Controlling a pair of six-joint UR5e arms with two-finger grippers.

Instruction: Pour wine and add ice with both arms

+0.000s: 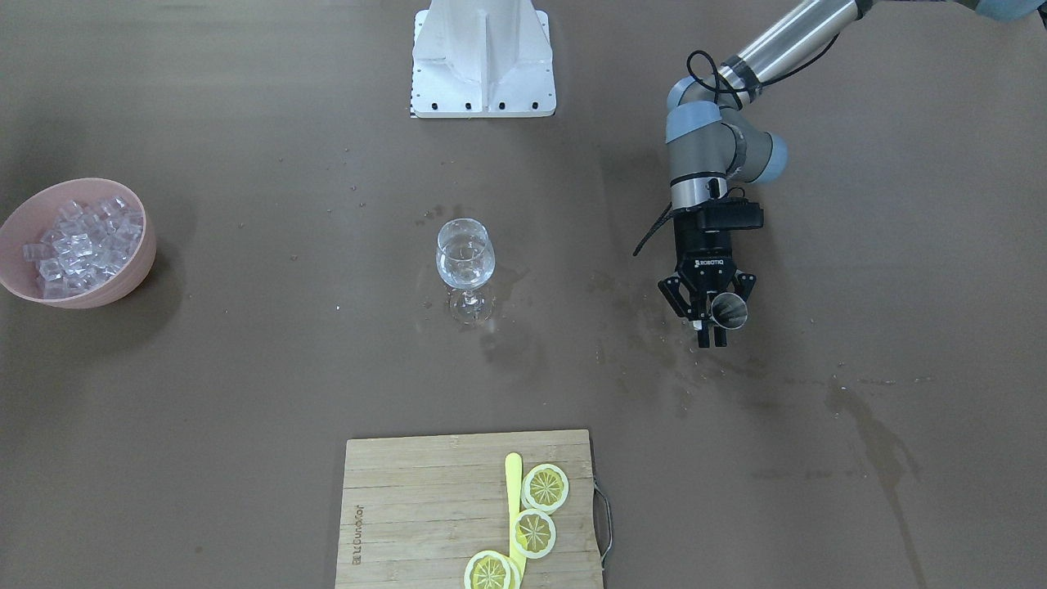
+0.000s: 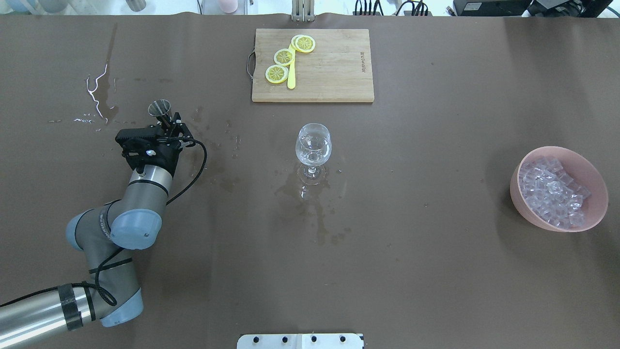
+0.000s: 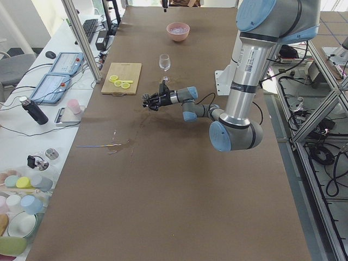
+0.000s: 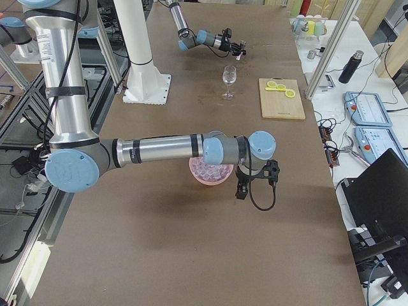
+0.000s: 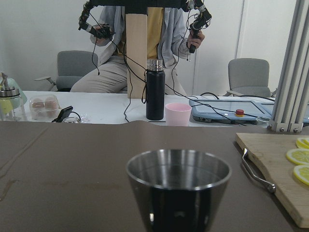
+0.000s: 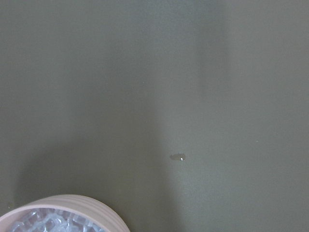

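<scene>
My left gripper (image 1: pixel 710 325) (image 2: pixel 167 127) is shut on a small steel cup (image 1: pixel 729 311) (image 2: pixel 160 108) (image 5: pixel 178 188), held upright just above the table, well to the robot's left of the wine glass (image 1: pixel 466 263) (image 2: pixel 313 145). A little clear wine seems to glint low in the glass. The ice (image 1: pixel 82 241) (image 2: pixel 552 194) is heaped in a pink bowl (image 1: pixel 150 254) (image 2: pixel 599 198) (image 6: pixel 72 203) on the robot's right. The right gripper (image 4: pixel 241 190) shows only in the exterior left and right views, near the bowl (image 4: pixel 210 173); I cannot tell whether it is open or shut.
A wooden cutting board (image 1: pixel 409 507) (image 2: pixel 334 68) with lemon slices and a yellow knife lies on the far side of the glass. Wet stains (image 2: pixel 315 213) spread around the glass and near the left gripper. The white base block (image 1: pixel 483 57) stands on the robot's side.
</scene>
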